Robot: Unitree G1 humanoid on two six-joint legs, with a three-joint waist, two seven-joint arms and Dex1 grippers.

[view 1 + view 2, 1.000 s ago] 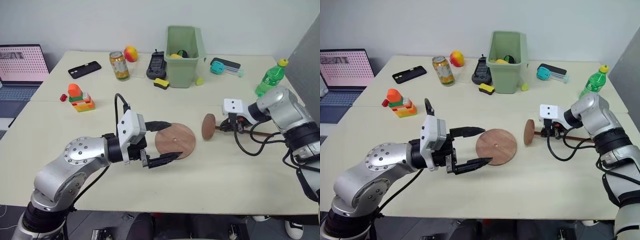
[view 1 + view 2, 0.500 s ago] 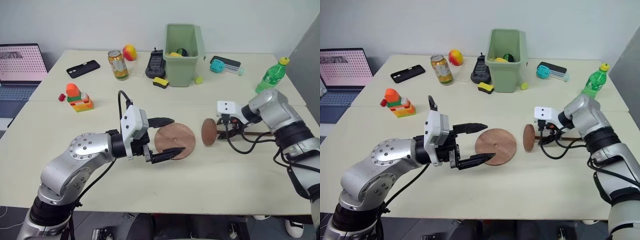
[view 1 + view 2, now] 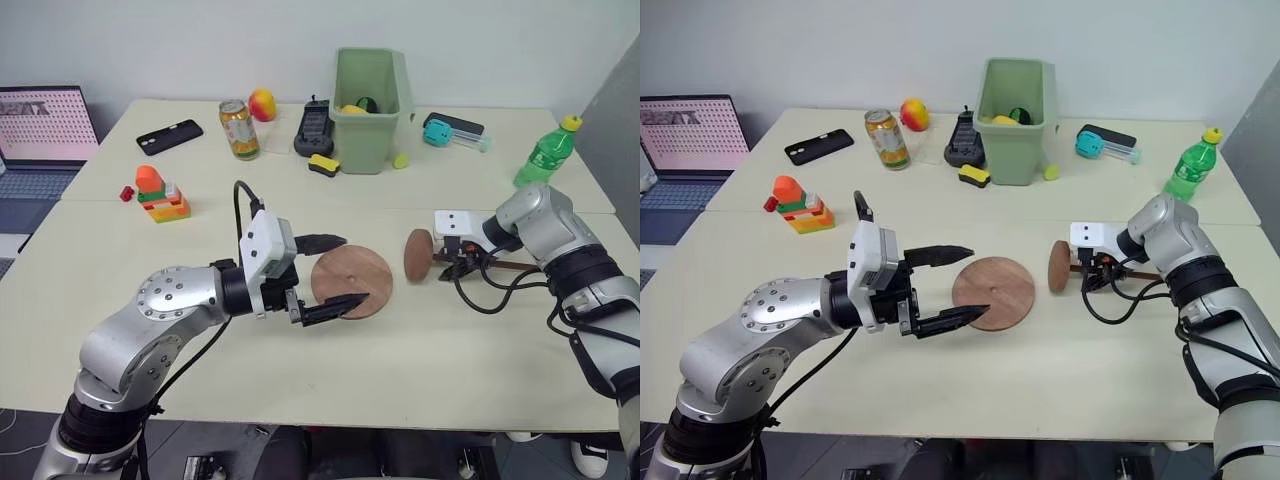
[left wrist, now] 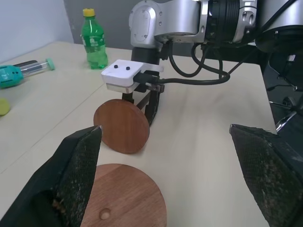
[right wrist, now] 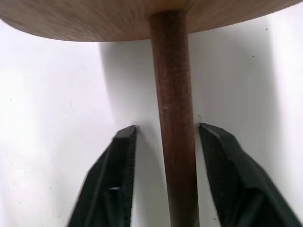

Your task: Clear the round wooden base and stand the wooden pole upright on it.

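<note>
Right wrist view: right gripper [image 5: 163, 179] jaws spread either side of the wooden pole [image 5: 174, 123], a stiff, light rod best pinched mid-shaft.

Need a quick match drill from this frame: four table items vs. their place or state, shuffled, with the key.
1. round wooden base
2. wooden pole
3. left gripper
4. green bottle

a. lying on its side between the right gripper's fingers
b. upright at the table's far right
c. flat on the table, top bare
d. open, fingers either side of the base's near-left edge

Pairs: 1-c, 2-a, 3-d, 4-b
</note>
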